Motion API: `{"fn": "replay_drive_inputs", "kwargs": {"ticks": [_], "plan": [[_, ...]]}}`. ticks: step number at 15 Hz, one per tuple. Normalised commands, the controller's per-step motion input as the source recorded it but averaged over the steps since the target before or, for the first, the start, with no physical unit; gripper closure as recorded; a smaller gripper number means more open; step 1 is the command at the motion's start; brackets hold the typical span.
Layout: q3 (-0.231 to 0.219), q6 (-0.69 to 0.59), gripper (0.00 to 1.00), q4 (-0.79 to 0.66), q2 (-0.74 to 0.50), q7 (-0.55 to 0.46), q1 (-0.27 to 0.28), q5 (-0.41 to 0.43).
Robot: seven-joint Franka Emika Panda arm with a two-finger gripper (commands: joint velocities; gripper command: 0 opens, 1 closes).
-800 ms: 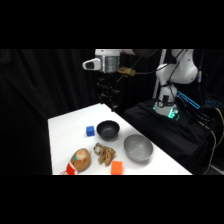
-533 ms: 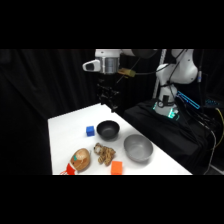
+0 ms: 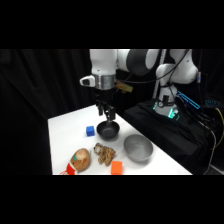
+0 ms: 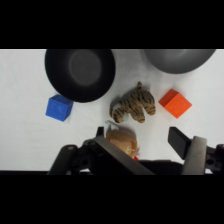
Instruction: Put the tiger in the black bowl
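Note:
The tiger (image 3: 104, 153) (image 4: 133, 103), striped tan and brown, lies on the white table between the black bowl (image 3: 108, 131) (image 4: 80, 73) and the orange cube (image 3: 117, 167) (image 4: 175, 103). The bowl holds nothing. In the side view my gripper (image 3: 107, 116) hangs above the black bowl's far rim, well clear of the tiger. In the wrist view the gripper (image 4: 138, 135) is open, with nothing held between its fingers. The tiger lies just beyond the fingertips.
A larger grey bowl (image 3: 138, 148) (image 4: 174, 60) stands right of the black one. A blue cube (image 3: 90, 131) (image 4: 59, 107) sits beside the black bowl. A brown-tan ball-like toy (image 3: 81, 160) (image 4: 121, 140) rests near the table's front edge.
The gripper has come down lower over the table, toward the black bowl. The objects have not moved.

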Motion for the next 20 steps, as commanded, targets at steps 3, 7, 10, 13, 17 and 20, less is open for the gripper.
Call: {"fn": "replay_drive_inputs", "kwargs": {"ticks": [3, 7, 10, 13, 17, 20], "plan": [[-0.04, 0.16, 0.0, 0.3, 0.4, 0.45, 0.074, -0.091], [-0.114, 0.21, 0.0, 0.24, 0.34, 0.36, 0.052, 0.042], [-0.117, 0.24, 0.0, 0.2, 0.29, 0.26, 0.069, 0.126], [-0.105, 0.24, 0.0, 0.2, 0.33, 0.22, 0.126, 0.133], [-0.142, 0.22, 0.0, 0.23, 0.4, 0.23, 0.22, 0.076], [-0.16, 0.14, 0.0, 0.26, 0.38, 0.18, 0.239, 0.068]]}}
